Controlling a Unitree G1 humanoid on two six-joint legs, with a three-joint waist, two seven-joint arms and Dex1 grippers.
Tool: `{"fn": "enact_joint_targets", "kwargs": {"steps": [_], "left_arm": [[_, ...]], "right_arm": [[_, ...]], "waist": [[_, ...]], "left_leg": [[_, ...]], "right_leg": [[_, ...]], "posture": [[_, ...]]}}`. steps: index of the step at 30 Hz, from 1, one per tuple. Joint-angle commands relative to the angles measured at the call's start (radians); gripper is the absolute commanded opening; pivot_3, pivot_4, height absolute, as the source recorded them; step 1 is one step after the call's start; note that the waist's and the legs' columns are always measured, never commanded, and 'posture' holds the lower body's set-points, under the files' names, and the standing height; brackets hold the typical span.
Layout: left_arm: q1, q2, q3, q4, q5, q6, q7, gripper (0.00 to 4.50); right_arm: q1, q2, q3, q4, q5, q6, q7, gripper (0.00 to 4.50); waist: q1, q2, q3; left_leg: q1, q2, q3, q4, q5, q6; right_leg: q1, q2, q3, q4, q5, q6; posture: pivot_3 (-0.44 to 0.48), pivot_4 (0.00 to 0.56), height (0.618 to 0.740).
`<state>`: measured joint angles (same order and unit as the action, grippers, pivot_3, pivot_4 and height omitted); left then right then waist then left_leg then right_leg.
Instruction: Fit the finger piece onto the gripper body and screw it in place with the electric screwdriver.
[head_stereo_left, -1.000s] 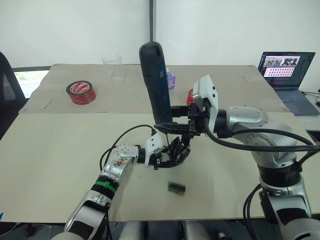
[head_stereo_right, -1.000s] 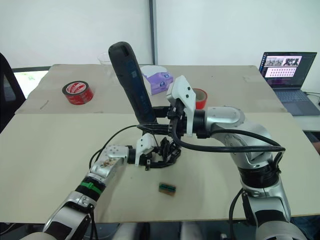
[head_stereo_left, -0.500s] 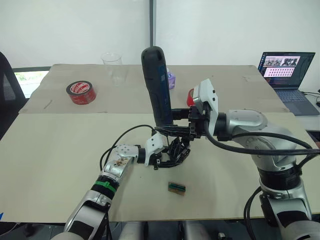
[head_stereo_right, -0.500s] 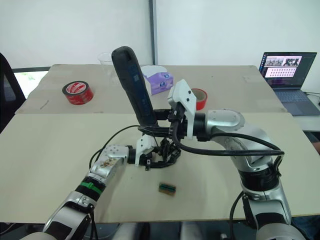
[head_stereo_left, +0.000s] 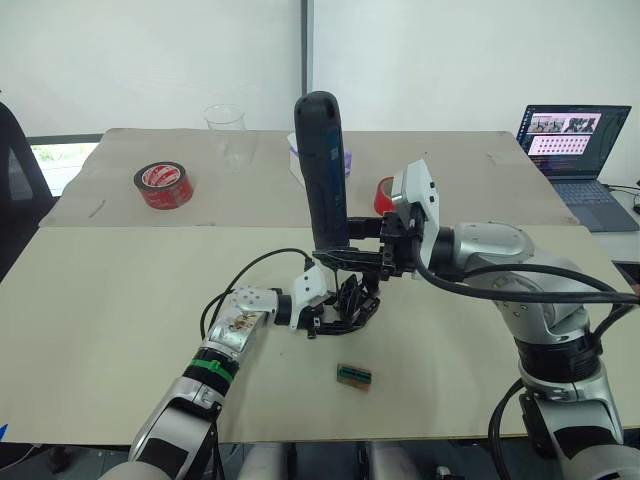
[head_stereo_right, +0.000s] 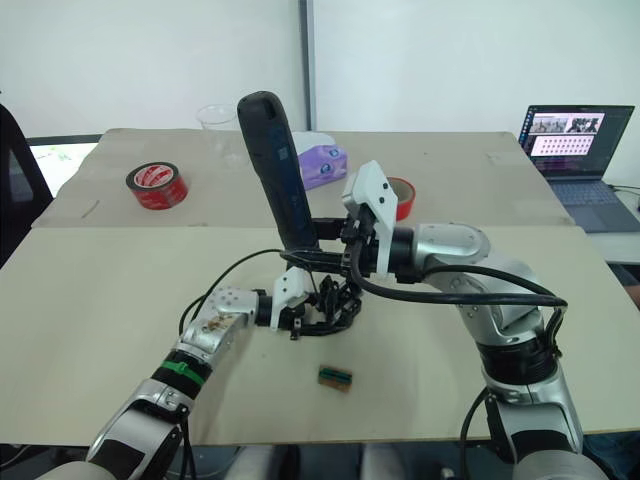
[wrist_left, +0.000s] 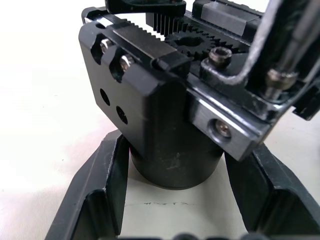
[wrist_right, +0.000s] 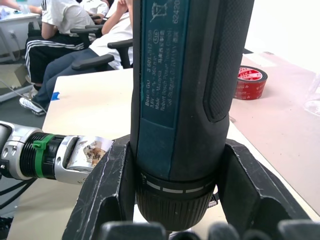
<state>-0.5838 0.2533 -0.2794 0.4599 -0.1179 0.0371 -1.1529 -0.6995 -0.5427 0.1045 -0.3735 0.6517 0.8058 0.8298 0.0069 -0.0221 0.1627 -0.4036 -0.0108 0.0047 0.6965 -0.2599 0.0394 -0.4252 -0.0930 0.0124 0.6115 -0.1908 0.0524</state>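
Red tape roll beside plastic cup

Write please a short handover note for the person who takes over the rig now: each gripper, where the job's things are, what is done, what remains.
Left gripper: shut on the gripper body, holding it on the table in front of the robot.
Right gripper: shut on the electric screwdriver, held nearly upright with its bit end pointing down just above the gripper body.
Finger piece: cannot be told apart from the body in these views, so whether it is seated is unclear.
Small green-brown tray: on the table, nearer the robot than the body.
Done: both parts gripped, tool lined up.
Left: confirm the bit is on the screw, drive it in.
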Motion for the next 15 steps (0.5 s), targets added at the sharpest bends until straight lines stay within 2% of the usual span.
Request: {"fn": "enact_joint_targets", "kwargs": {"steps": [1,8,15], "left_arm": [[-0.038,0.004,0.020,-0.011,-0.019,-0.022,-0.014,2.28],[-0.060,0.001,0.020,0.008,-0.016,-0.023,-0.018,2.28],[-0.086,-0.019,0.010,0.041,-0.011,-0.038,-0.020,2.28]], "right_arm": [[0.031,-0.029,0.028,0.004,-0.003,0.044,0.014,1.89],[0.024,-0.071,0.051,-0.033,-0.003,0.005,0.095,1.89],[-0.011,-0.058,0.073,-0.027,-0.011,0.009,0.098,1.89]], "waist": [[0.000,0.000,0.000],[0.001,0.000,0.000],[0.005,0.000,0.000]], "left_leg": [[0.000,0.000,0.000,0.000,0.000,0.000],[0.000,0.000,0.000,0.000,0.000,0.000],[0.000,-0.001,0.000,0.000,0.000,0.000]], "right_leg": [[0.000,0.000,0.000,0.000,0.000,0.000],[0.001,0.000,0.000,0.000,0.000,0.000],[0.001,-0.001,0.000,0.000,0.000,0.000]], "posture": [[0.000,0.150,0.740],[0.000,0.150,0.740],[0.000,0.150,0.740]]}}
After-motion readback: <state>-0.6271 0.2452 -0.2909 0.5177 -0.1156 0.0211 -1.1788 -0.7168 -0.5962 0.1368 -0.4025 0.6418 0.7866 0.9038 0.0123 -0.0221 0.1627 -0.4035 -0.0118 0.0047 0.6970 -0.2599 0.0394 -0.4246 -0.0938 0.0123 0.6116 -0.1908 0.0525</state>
